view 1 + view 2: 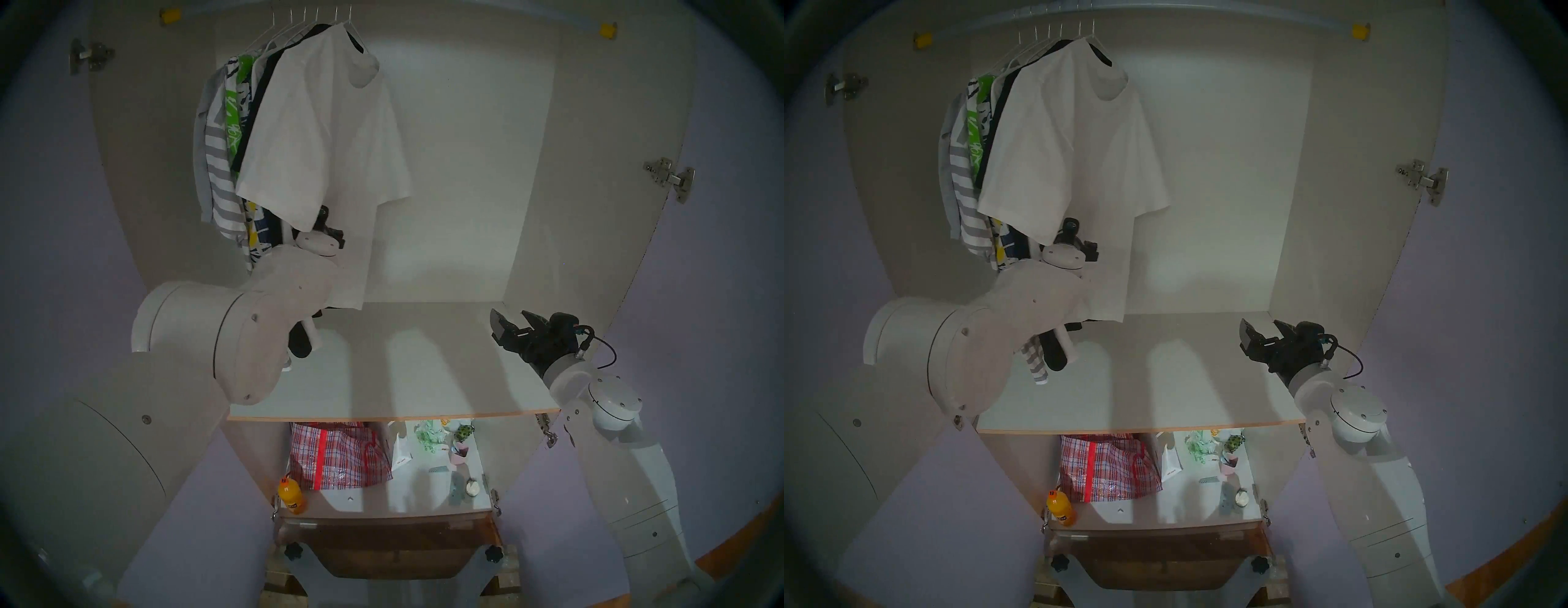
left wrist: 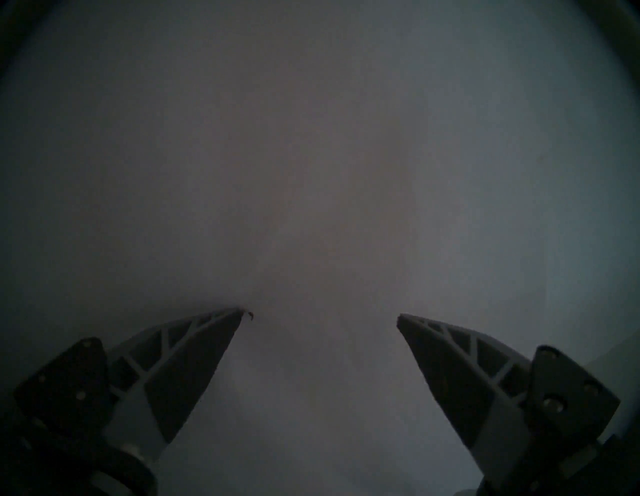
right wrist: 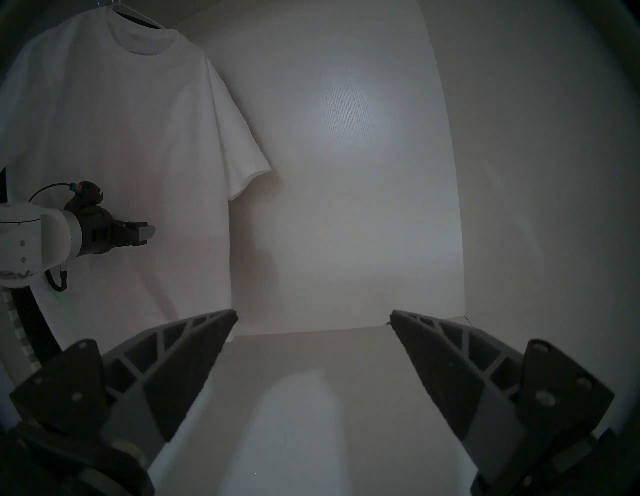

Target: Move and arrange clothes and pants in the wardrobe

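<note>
**A:** What did the wardrobe [image 1: 462, 140] hold?

**B:** Six garments hung on thin white hangers, bunched at the upper left of the frame. From the left: a plain grey one [image 1: 203, 140], a grey-and-white striped one [image 1: 220, 187], a leaf print [image 1: 234, 123], a small white one [image 1: 257, 68], a black one [image 1: 259, 102], and in front a large white T-shirt [image 1: 322, 140]. Below the main shelf [image 1: 403, 369], a lower shelf carried a red plaid bag [image 1: 339, 454], an orange bottle [image 1: 292, 494] and small clutter.

**A:** How much open room was there?

**B:** The right half of the rail space was open, off-white back panel showing. The shelf surface under it was bare to its front edge.

**A:** And the claws?

**B:** The left claw [image 3: 143, 232] was against the T-shirt's lower front, fingers apart. Its wrist view showed only dim pale fabric between spread fingers [image 2: 194, 360], touching it. The right claw [image 1: 511, 325] hovered low over the shelf's right end, fingers wide apart, holding nothing.

**A:** Anything only one view gave?

**B:** The right wrist view alone showed the left claw side-on.
</note>
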